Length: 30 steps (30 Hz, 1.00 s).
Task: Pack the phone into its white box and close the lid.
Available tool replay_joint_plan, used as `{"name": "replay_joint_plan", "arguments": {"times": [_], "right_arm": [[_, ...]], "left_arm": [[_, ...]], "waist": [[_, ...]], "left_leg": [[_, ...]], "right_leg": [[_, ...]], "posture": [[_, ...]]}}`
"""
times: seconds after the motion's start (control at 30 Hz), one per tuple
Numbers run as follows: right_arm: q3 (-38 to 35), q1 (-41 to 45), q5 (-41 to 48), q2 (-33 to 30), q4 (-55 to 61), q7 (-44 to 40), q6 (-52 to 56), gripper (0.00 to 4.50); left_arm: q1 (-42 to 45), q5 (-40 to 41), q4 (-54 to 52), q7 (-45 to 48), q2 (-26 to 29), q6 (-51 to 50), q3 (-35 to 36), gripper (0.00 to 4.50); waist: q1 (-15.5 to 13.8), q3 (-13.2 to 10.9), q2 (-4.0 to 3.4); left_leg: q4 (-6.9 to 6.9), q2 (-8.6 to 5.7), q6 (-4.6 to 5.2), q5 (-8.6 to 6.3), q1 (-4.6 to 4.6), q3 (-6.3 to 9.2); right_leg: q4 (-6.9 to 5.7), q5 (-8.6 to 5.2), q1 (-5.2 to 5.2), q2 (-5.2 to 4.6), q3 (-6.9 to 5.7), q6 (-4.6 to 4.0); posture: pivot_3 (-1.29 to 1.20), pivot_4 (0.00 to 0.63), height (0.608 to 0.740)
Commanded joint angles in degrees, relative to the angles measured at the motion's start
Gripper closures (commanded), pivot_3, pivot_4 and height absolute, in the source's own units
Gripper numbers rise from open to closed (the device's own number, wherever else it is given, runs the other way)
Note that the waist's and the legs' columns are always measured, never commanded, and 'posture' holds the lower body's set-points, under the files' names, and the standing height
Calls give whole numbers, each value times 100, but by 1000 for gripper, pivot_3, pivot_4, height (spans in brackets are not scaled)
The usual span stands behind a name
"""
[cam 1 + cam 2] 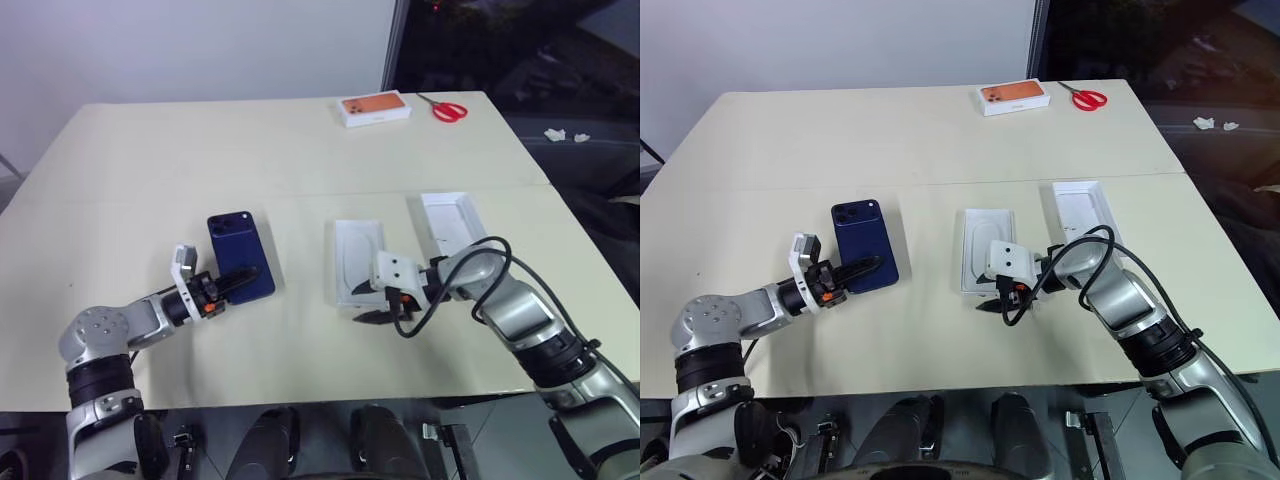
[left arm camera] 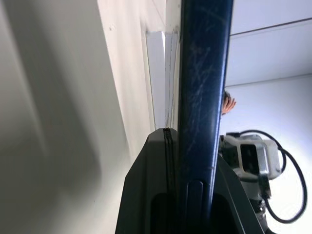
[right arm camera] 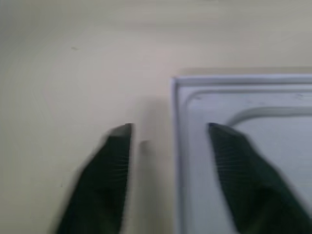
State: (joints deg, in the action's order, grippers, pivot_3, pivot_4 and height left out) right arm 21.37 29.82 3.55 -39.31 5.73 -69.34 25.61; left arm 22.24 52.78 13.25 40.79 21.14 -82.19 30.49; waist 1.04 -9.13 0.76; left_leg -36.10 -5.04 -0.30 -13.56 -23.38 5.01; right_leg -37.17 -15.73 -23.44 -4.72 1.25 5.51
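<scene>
The phone (image 1: 238, 245), dark blue with its back and camera bump facing up, is at the table's left-centre. My left gripper (image 1: 245, 276) is shut on the phone's near short end; the left wrist view shows the phone (image 2: 202, 73) edge-on between the fingers. The open white box with an oval recess (image 1: 358, 255) lies at the centre. Right of it the lid (image 1: 448, 220) lies with its white inside up. My right gripper (image 1: 365, 302) is open, its fingers (image 3: 229, 161) straddling the box's near corner edge.
A white box with an orange picture (image 1: 374, 108) and red scissors (image 1: 450, 108) lie at the far edge of the table (image 1: 150, 170). The table's right edge runs just past the lid. A black cable (image 1: 480, 250) loops over my right forearm.
</scene>
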Motion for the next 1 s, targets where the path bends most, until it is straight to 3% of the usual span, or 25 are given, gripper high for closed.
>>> {"name": "replay_joint_plan", "arguments": {"times": [0.03,0.67,0.83,1.0], "right_arm": [[-100,58,51,-34,-32,13,19,2353],[-57,94,-136,-256,-517,-1,-235,2353],[-27,21,-109,-217,-401,-26,-183,3940],[36,-15,-176,-75,-349,88,-172,4111]], "left_arm": [[9,338,-315,-71,-16,-89,108,4500],[-54,703,-412,-424,-112,-134,30,4500],[-57,718,-405,-436,-92,-94,-10,4500],[-77,728,-427,-404,-54,-85,-35,4500]], "waist": [[-36,-2,3],[-45,-9,13],[-33,-7,17],[-25,-7,17]], "left_leg": [[0,1,-1,0,0,1],[-3,-1,-2,1,0,2],[-5,-1,-2,1,4,3],[-3,2,-4,2,5,2]], "right_leg": [[0,0,0,0,-2,0],[2,0,4,-1,-4,-1],[1,0,10,-1,-6,-1],[0,1,9,2,-5,-1]], "posture": [[0,150,740],[0,150,740],[0,150,740],[0,150,740]]}}
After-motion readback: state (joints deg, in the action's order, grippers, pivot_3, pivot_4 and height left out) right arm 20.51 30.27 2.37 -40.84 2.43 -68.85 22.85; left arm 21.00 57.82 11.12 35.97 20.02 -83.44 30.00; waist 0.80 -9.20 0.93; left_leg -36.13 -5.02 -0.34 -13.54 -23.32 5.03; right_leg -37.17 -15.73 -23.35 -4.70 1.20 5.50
